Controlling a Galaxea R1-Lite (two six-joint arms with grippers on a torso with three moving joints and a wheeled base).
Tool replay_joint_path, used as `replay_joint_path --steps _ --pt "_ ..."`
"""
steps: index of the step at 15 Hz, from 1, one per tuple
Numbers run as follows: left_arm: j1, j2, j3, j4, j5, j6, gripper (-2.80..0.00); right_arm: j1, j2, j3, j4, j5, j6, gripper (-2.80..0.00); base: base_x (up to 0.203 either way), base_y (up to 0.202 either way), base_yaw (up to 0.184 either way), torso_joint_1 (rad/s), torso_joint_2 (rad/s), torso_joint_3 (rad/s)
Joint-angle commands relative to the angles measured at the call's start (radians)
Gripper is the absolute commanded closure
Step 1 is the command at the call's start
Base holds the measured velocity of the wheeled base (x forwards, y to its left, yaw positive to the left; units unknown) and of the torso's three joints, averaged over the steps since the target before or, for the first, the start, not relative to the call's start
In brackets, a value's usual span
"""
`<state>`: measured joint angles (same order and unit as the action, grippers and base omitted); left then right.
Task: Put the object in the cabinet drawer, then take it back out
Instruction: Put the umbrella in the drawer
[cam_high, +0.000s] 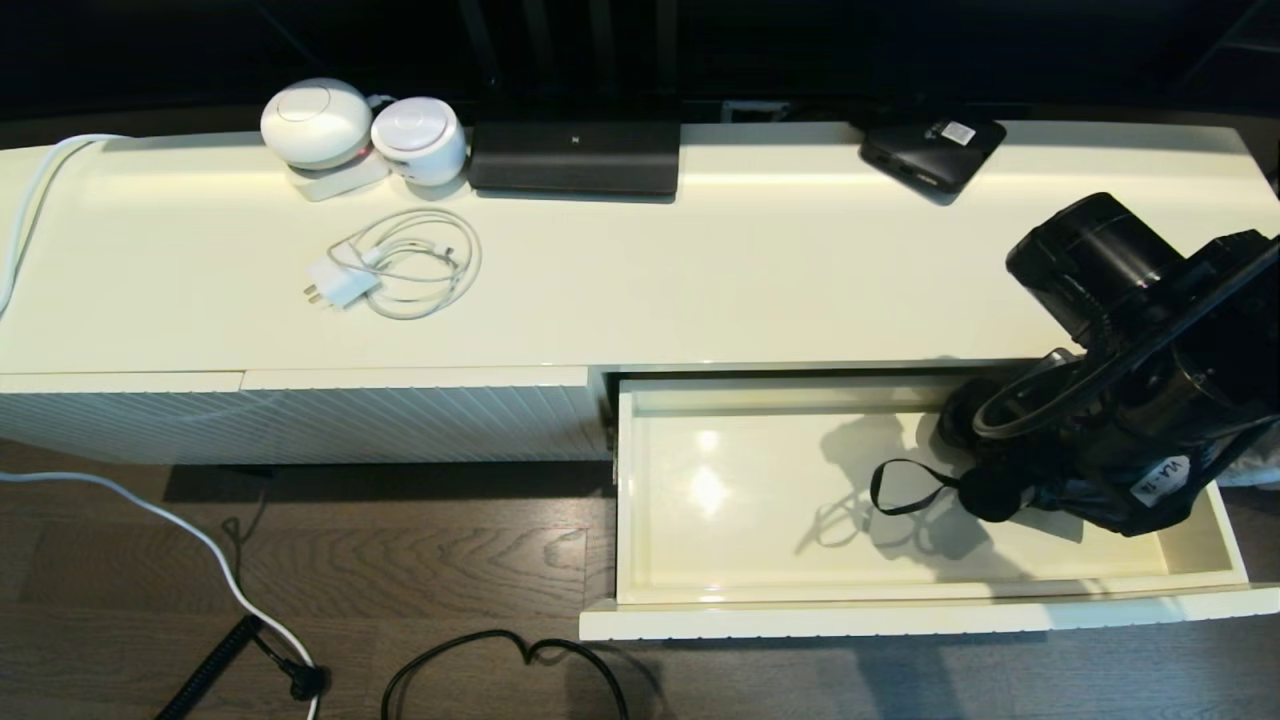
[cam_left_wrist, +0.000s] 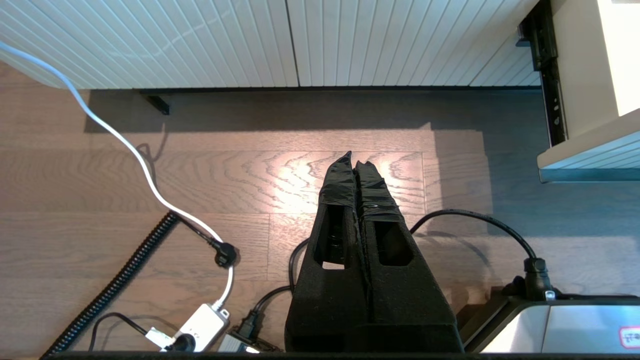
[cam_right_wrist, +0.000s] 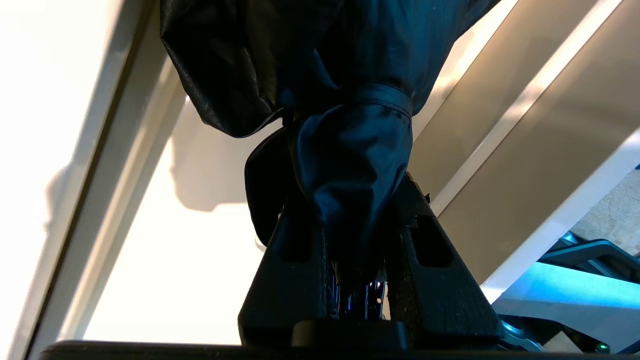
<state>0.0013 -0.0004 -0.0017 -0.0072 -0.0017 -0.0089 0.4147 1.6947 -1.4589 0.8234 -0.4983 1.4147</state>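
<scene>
The cream drawer (cam_high: 720, 520) stands pulled out at the right of the cabinet, and its ribbed front (cam_high: 900, 622) faces me. My right gripper (cam_high: 1085, 470) is shut on the bunched fabric of the black umbrella (cam_high: 1095, 500), holding it over the drawer's right part. The stubby handle (cam_high: 990, 492) and the thin wrist loop (cam_high: 905, 487) stick out to the left, casting a shadow on the drawer floor. In the right wrist view the umbrella's fabric (cam_right_wrist: 350, 125) fills the gap between the fingers of the right gripper (cam_right_wrist: 350, 200). The left gripper (cam_left_wrist: 355, 160) hangs shut and empty over the wooden floor.
On the cabinet top sit a small black box with a white label (cam_high: 935, 150), a flat black device (cam_high: 575, 155), two white round devices (cam_high: 320, 122) and a white charger with coiled cable (cam_high: 400, 265). A closed ribbed panel (cam_high: 300, 420) lies left of the drawer. Cables (cam_high: 500, 650) cross the floor.
</scene>
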Motion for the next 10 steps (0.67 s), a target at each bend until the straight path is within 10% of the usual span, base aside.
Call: replay_joint_path --steps 1,10 --pt "0.000 -0.001 0.000 0.000 0.000 0.000 0.00 0.019 0.031 -0.007 0.005 -0.008 0.008 -2.80 0.000 0.000 0.000 0.000 0.00 0.000" --pt "0.000 -0.003 0.000 0.000 0.000 0.000 0.00 0.062 0.053 -0.071 0.005 -0.075 -0.023 -2.80 0.000 0.000 0.000 0.000 0.00 0.000"
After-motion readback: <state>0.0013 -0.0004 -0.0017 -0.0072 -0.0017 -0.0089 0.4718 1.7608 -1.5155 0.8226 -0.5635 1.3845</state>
